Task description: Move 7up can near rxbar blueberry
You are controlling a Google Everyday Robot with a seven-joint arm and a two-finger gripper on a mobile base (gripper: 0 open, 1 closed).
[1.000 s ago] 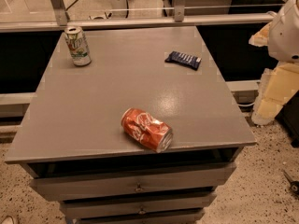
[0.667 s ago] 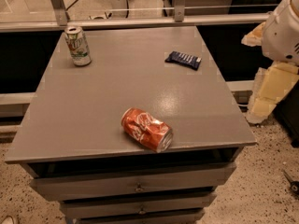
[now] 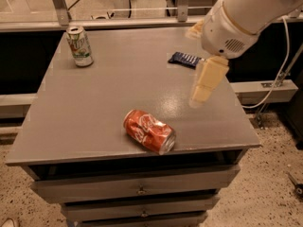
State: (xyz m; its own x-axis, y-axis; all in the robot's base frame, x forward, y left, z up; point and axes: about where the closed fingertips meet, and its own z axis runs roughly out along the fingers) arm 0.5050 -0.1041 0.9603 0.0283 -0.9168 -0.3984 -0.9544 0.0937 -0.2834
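The 7up can (image 3: 79, 46) stands upright at the table's far left corner, whitish-green with a silver top. The rxbar blueberry (image 3: 184, 58), a flat dark navy bar, lies at the far right of the table, partly behind my arm. My gripper (image 3: 193, 66) hangs over the right side of the table, just in front of the bar and far from the can. It is open and empty, its pale yellow fingers (image 3: 207, 81) spread apart.
A dented red cola can (image 3: 149, 131) lies on its side near the front edge of the grey table (image 3: 94, 108). Drawers sit below the tabletop. A metal rail runs behind the table and a white cable hangs at the right.
My arm has swung in from the right edge of the view to over the table's right side, near the rxbar. The cans and the bar have not moved.
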